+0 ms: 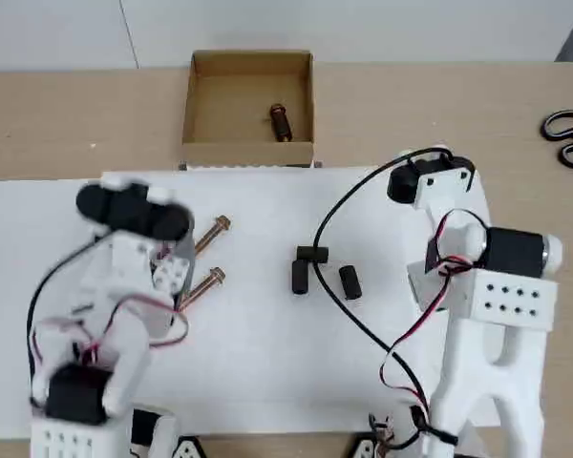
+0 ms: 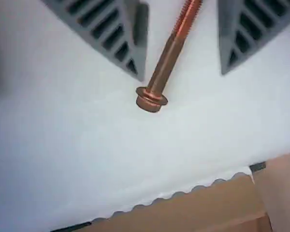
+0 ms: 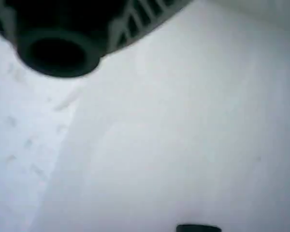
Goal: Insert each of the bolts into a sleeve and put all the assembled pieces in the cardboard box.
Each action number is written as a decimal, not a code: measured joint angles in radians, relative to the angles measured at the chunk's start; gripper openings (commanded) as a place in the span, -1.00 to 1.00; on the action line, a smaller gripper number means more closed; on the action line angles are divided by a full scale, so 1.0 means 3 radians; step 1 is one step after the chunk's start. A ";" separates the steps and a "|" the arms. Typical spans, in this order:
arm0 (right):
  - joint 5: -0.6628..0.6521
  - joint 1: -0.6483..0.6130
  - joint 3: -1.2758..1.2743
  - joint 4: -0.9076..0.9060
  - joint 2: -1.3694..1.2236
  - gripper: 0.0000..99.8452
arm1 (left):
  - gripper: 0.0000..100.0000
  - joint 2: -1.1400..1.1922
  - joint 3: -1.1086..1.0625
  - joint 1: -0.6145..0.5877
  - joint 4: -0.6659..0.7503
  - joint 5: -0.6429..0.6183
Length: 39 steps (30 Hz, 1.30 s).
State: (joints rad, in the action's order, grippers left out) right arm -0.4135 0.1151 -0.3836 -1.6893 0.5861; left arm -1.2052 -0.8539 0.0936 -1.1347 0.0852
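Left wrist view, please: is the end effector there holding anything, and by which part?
Nothing is held: the left end effector is open, and the copper bolt lies on the white paper between its fingers.

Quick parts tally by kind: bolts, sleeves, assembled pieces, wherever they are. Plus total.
Loose bolts on the white sheet: 2
Sleeves lying on the sheet: 3
Held sleeve: 1
Assembled piece in the cardboard box: 1
Total: 7
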 measured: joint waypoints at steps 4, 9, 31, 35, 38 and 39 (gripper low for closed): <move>0.0000 0.0000 -0.0026 0.0000 0.0000 -0.99 | -0.80 0.0716 0.0378 0.0000 0.0000 0.0000; 0.0000 0.0000 -0.0026 0.0000 0.0000 -0.99 | -0.82 0.1473 0.0619 0.0020 0.0000 0.0097; 0.0000 0.0000 -0.0430 0.0077 0.0015 -0.99 | -0.74 0.3284 0.0910 0.0256 0.0000 0.0573; 0.0000 0.0000 -0.0430 0.0077 0.0015 -0.99 | -0.70 0.3534 0.1156 0.0133 0.0000 0.0598; 0.0000 0.0000 -0.0430 0.0077 0.0015 -0.99 | -0.70 0.3805 0.1478 0.0077 -0.0066 0.0609; 0.0000 0.0000 -0.0430 0.0077 0.0015 -0.99 | -0.70 0.3907 0.1611 0.0072 -0.0128 0.0650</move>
State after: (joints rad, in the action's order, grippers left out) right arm -0.4135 0.1151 -0.5125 -1.6663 0.5907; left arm -0.0330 -0.3705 0.1151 -1.1730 0.2800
